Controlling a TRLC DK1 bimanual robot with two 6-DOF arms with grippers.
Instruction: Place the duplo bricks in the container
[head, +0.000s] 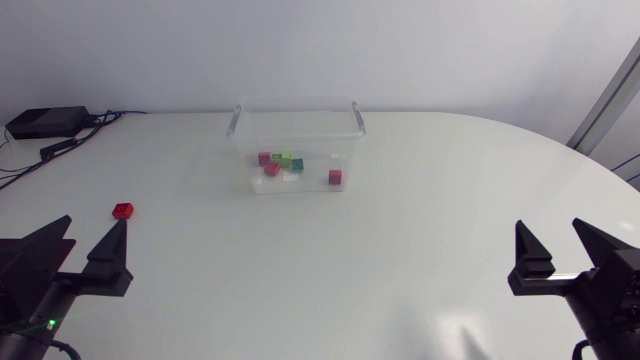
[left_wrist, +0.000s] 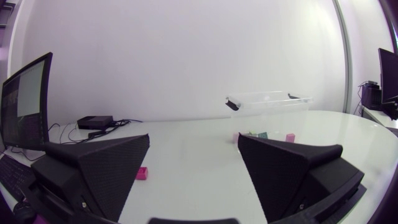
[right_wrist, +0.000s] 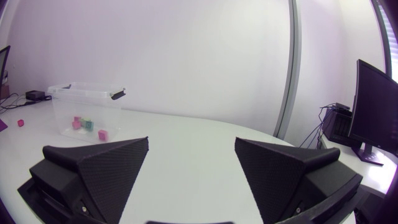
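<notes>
Matte black left gripper (head: 95, 226) and right gripper (head: 548, 226) spread, empty; clear plastic container (head: 300, 108) already holds several coloured duplo bricks (head: 285, 163); one red duplo brick (head: 123, 210) lies outside, near left gripper; mostly done.

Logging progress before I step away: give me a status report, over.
Left claw open, empty; right claw open, empty. Red brick on table, outside bin; other bricks inside. Nothing in the way.

The surface (head: 420, 250) is white and smooth, and its far edge and right edge are round. A flat black box (head: 45, 122) sits at the far left corner. Thin black wires (head: 62, 148) lie next to the box, near the left edge.
</notes>
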